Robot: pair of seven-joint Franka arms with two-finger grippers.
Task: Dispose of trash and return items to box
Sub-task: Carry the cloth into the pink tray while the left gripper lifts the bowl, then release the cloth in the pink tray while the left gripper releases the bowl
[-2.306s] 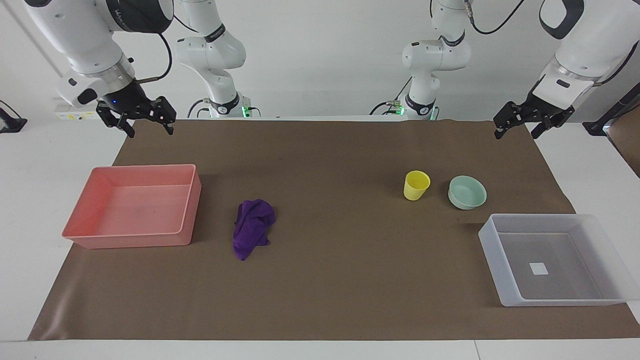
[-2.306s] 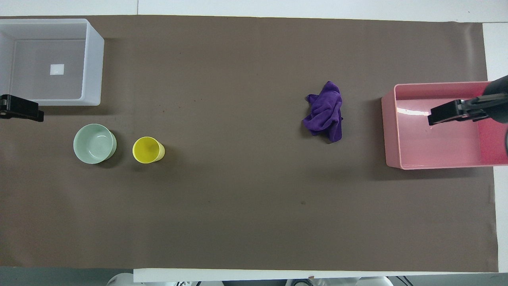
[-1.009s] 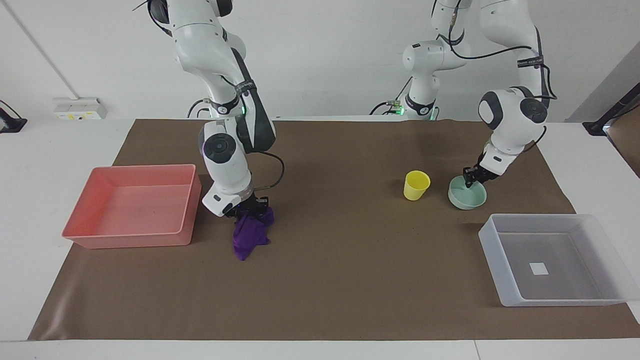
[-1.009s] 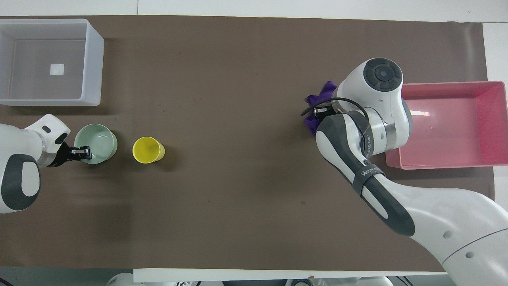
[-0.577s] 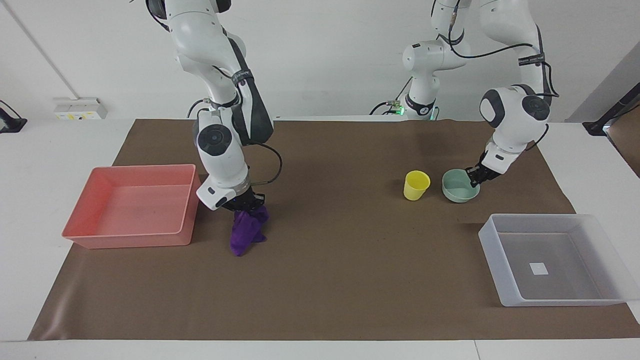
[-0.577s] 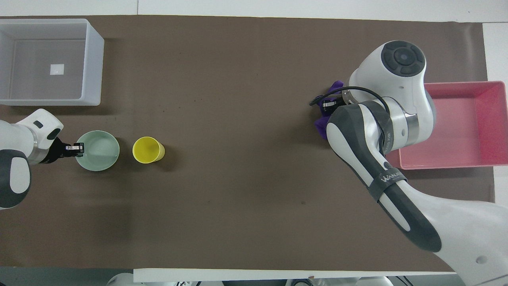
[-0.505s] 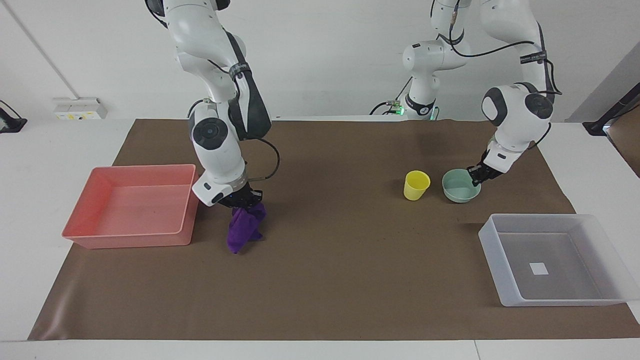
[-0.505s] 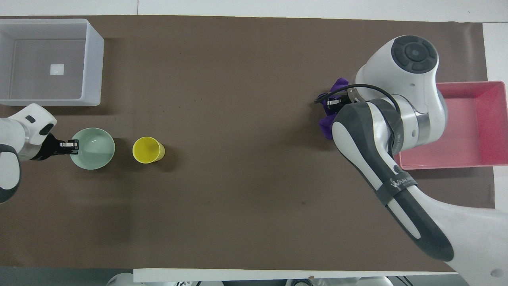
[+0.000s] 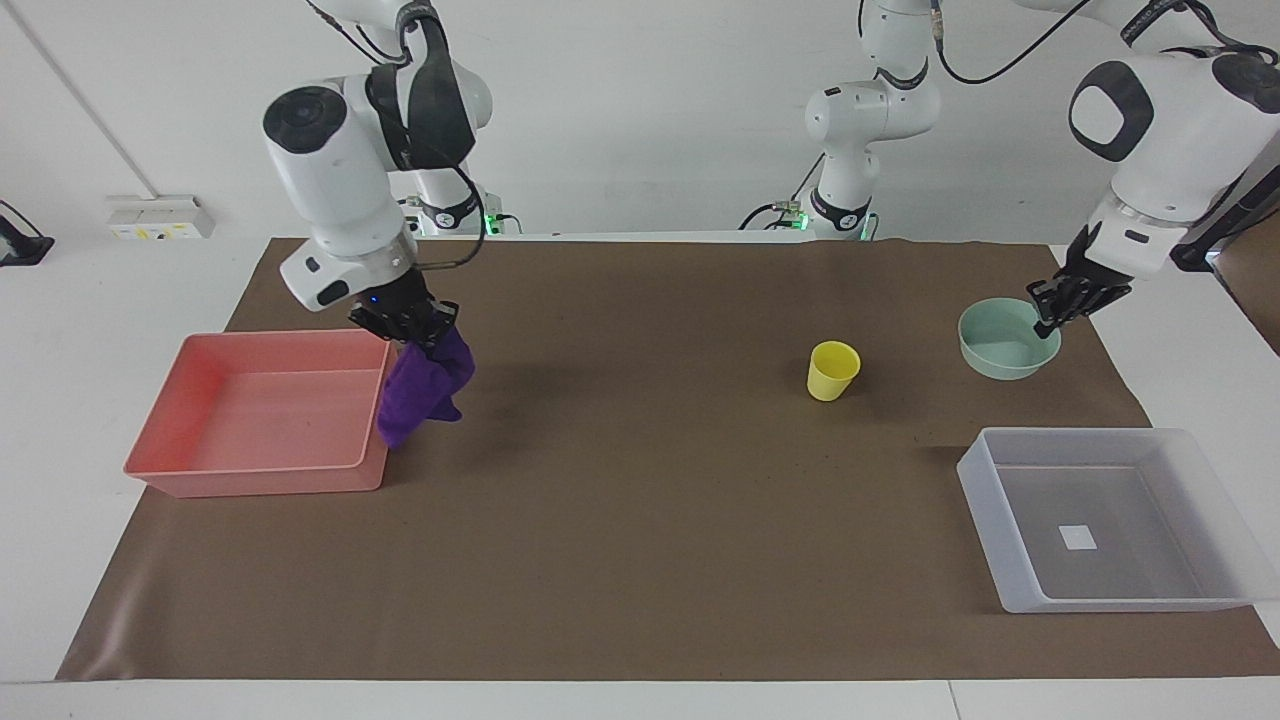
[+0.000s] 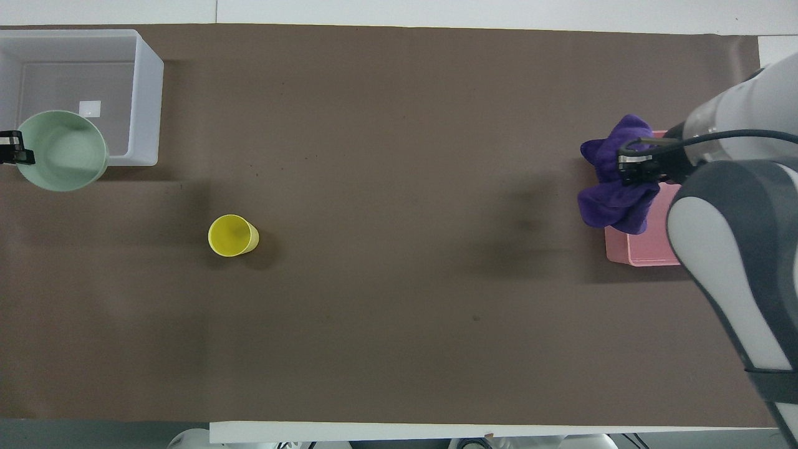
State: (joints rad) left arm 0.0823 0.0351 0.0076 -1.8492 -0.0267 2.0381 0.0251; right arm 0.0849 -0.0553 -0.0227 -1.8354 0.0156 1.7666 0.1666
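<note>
Facing view: a brown mat (image 9: 640,560) covers the white table (image 9: 90,330) before a white wall. The right gripper (image 9: 408,325), clamped on the purple rag (image 9: 425,388), hangs it over the pink tray (image 9: 262,478)'s edge. The left gripper (image 9: 1052,305) pinches the mint-green bowl (image 9: 995,350)'s rim, aloft over the mat near the translucent box (image 9: 1010,570); the yellow cup (image 9: 832,371) stands mid-mat.

Deep purple rag (image 9: 425,390), yellow cup (image 9: 832,370), mint-green bowl (image 9: 1000,345), pink tray (image 9: 180,400), whitish box (image 9: 985,500) (1 white square), brown mat (image 9: 650,500)

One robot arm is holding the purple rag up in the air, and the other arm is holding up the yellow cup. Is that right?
Not quite. The right gripper does hold the purple rag in the air beside the pink tray. But the left gripper holds up the green bowl, not the yellow cup, which stands alone on the mat. The facing view shows it.
</note>
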